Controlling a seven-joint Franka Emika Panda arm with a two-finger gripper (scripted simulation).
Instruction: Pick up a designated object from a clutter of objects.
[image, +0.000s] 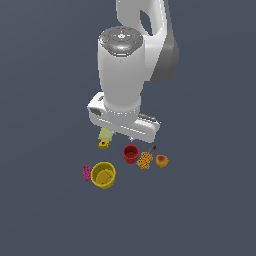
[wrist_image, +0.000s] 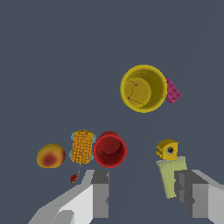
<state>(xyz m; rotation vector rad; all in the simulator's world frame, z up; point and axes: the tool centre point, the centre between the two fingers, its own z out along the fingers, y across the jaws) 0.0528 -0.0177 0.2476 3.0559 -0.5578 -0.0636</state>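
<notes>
The designated object is a yellow round cup (image: 103, 175) (wrist_image: 143, 89) with a rolled rim, standing upright at the near side of the clutter of objects. A pink block (image: 87, 172) (wrist_image: 172, 91) touches its side. My gripper (wrist_image: 144, 190) hangs open above the group with nothing between its fingers (wrist_image: 100, 192); in the exterior view the hand (image: 125, 120) hides the fingertips. The yellow cup lies apart from the gripper, on the near side of the red cup (image: 131, 154) (wrist_image: 109, 149) in the exterior view.
An orange dotted block (image: 145, 160) (wrist_image: 82, 146) and a peach-like fruit (image: 161, 160) (wrist_image: 50, 156) sit beside the red cup. A small yellow piece (image: 103, 144) (wrist_image: 167, 149) rests by a pale green card (image: 105, 134) (wrist_image: 170, 175). A tiny red bit (wrist_image: 73, 178) lies nearby.
</notes>
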